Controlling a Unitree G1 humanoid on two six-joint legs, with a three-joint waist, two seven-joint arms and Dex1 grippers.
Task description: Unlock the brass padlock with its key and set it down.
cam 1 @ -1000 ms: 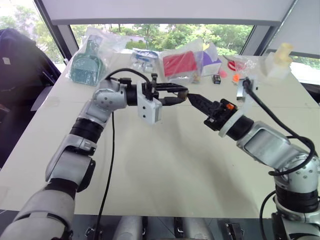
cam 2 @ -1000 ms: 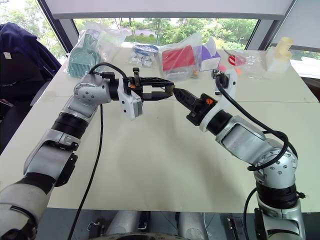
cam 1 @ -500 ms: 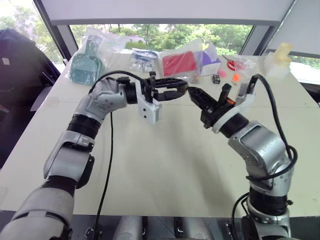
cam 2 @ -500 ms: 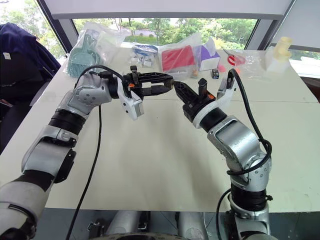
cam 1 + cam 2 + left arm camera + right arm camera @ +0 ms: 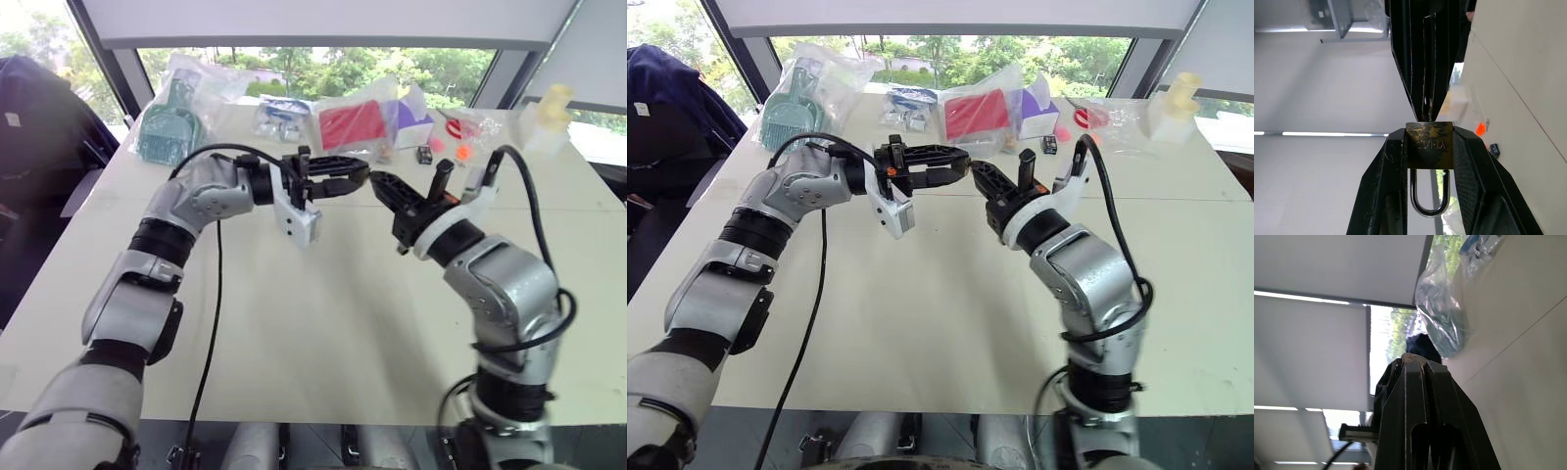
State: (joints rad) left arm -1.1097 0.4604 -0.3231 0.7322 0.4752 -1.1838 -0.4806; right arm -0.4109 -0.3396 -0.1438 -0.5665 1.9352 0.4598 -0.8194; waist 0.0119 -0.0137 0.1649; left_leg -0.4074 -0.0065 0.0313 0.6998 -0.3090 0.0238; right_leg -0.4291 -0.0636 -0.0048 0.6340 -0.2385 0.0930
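Counted from left to right along the far edge of the table [image 5: 294, 333]: one clear bag holding a teal scoop [image 5: 168, 122], one small bag of bluish bits [image 5: 282, 116], one bag with a red flat item [image 5: 354, 124], one purple-and-white pack [image 5: 416, 113], one small black-and-red item [image 5: 424, 154], a couple of orange bits [image 5: 461, 152], one bag with red-handled scissors [image 5: 460, 126], and one pale plastic piece [image 5: 551, 108] at the far right. Also counted: two grippers, one padlock; key too small to make out for certain.

Held above the middle of the table, the left gripper [image 5: 1428, 142], clamped tight on the brass padlock [image 5: 1428, 144]. Seen in the left wrist view as a small, worn, gold-coloured block with faint stamped lettering on its face, pinched on both sides between the black fingers [image 5: 1396, 161]. Thin silvery shackle [image 5: 1429, 196] looped back between the fingers, toward the wrist; could not be told whether latched or sprung.

Just to the right, the right gripper [image 5: 377, 182], fingers pressed together, tips brought up against the padlock's free end, opposite the shackle. Something thin possibly pinched at those tips; not clear enough to name. Both grippers pointing roughly level, tip to tip, well above the tabletop.
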